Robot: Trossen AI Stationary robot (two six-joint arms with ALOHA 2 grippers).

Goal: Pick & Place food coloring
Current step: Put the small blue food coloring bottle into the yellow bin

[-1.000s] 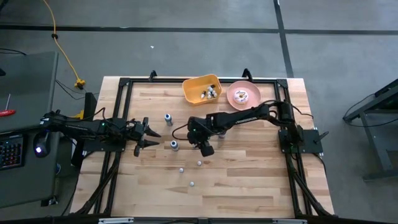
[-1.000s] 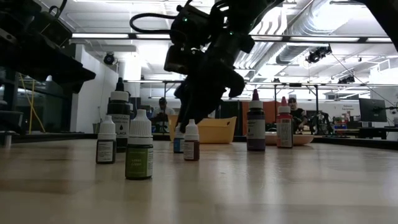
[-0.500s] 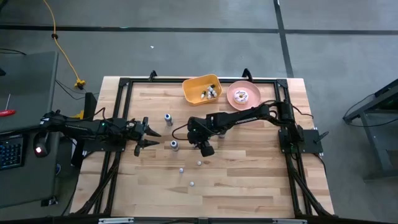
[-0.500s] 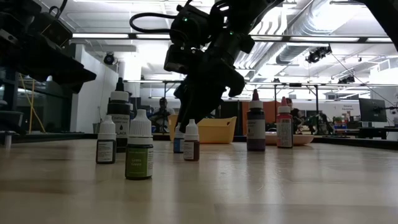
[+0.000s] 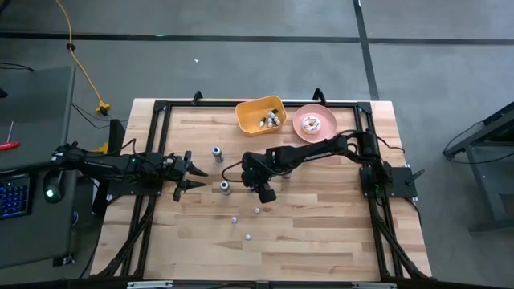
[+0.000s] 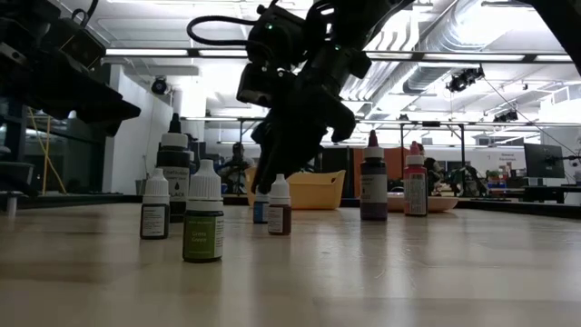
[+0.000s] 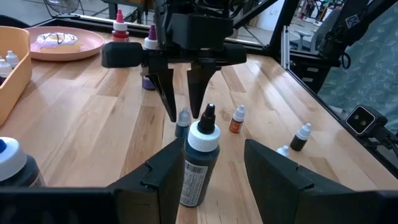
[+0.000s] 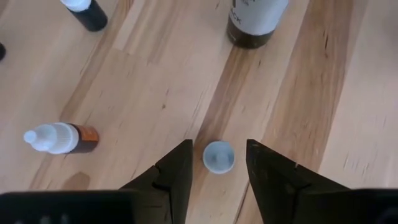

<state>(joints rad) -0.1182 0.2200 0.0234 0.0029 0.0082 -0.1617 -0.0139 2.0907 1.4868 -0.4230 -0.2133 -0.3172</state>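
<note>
Several small food coloring bottles stand upright on the wooden table (image 5: 321,233). My right gripper (image 8: 217,145) points down at a slant, open, over a tiny blue-capped bottle (image 8: 219,157); one finger stands on each side of its cap, with a gap showing on both sides. In the low view that gripper (image 6: 269,168) hangs just above this bottle (image 6: 260,209). My left gripper (image 7: 205,168) waits open at the table's left, with a taller black bottle (image 7: 198,165) just beyond its fingertips. More bottles lie in the yellow bin (image 5: 261,115).
An orange-brown bottle (image 8: 62,138), a dark one (image 8: 87,12) and the black bottle's base (image 8: 256,22) stand close around the right gripper. A purple (image 6: 373,186) and a red bottle (image 6: 415,186) stand farther back. The pink plate with a doughnut (image 5: 313,123) sits beside the bin.
My right gripper has eased slightly toward the table's left over the blue-capped bottle and begun to close. The bottles have not moved.
</note>
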